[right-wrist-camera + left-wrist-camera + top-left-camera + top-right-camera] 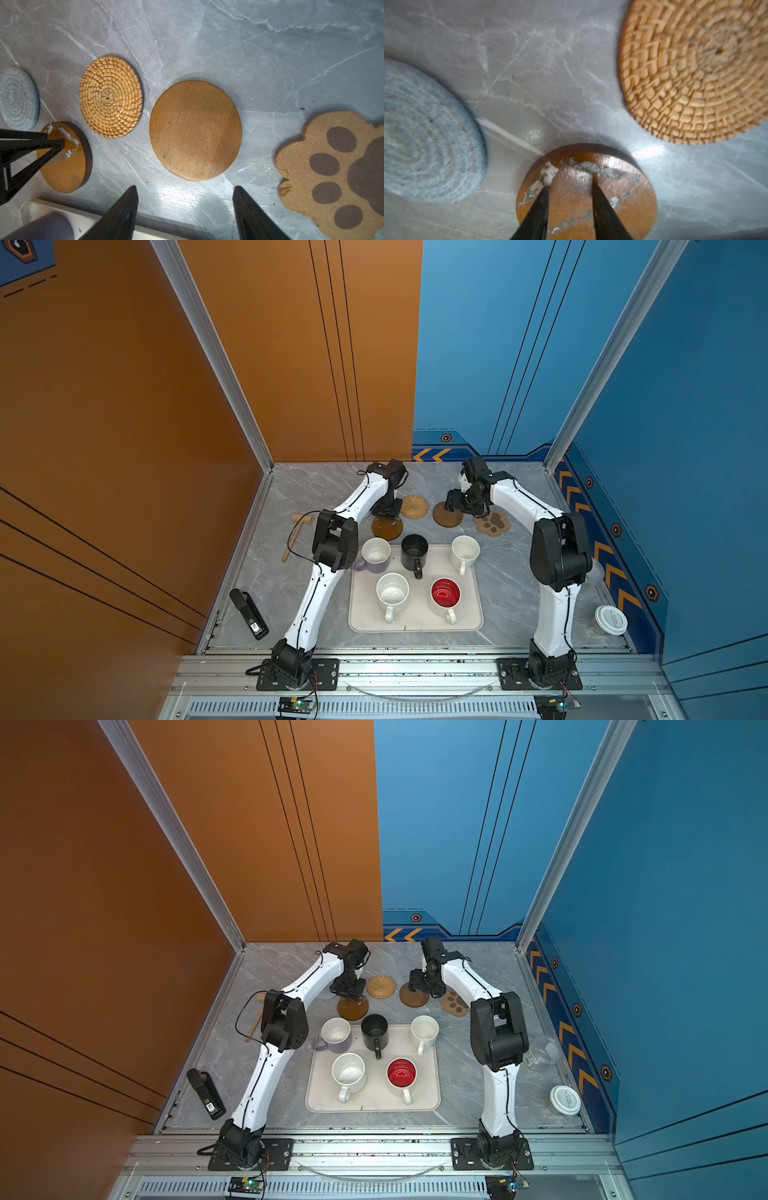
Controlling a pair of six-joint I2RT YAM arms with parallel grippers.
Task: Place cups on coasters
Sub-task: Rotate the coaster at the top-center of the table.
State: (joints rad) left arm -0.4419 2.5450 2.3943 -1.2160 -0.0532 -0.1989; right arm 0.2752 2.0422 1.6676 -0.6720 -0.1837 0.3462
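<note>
Surface: grey marbled tabletop (519,605) between orange and blue walls, low in both top views.
Tray: cream tray (415,624) at lower centre, carrying all five mugs.
Back row of cups: lavender mug (374,558) at the tray's upper-left corner, black mug (414,551) in the middle, cream-white mug (464,551) upper right.
Front row of cups: speckled white mug (392,592) left, red-inside mug (445,594) right.
Coasters: all bare, in a row above the tray. From the left: grey-white woven coaster (425,135), glossy brown coaster (387,529), rattan coaster (414,506), plain brown coaster (448,516), paw coaster (492,522).
Left arm: left gripper (570,185) over the glossy brown coaster, fingers slightly parted, nothing between them; contact unclear.
Right arm: right gripper (185,187) beside the plain brown coaster, jaws spread wide, empty.
</note>
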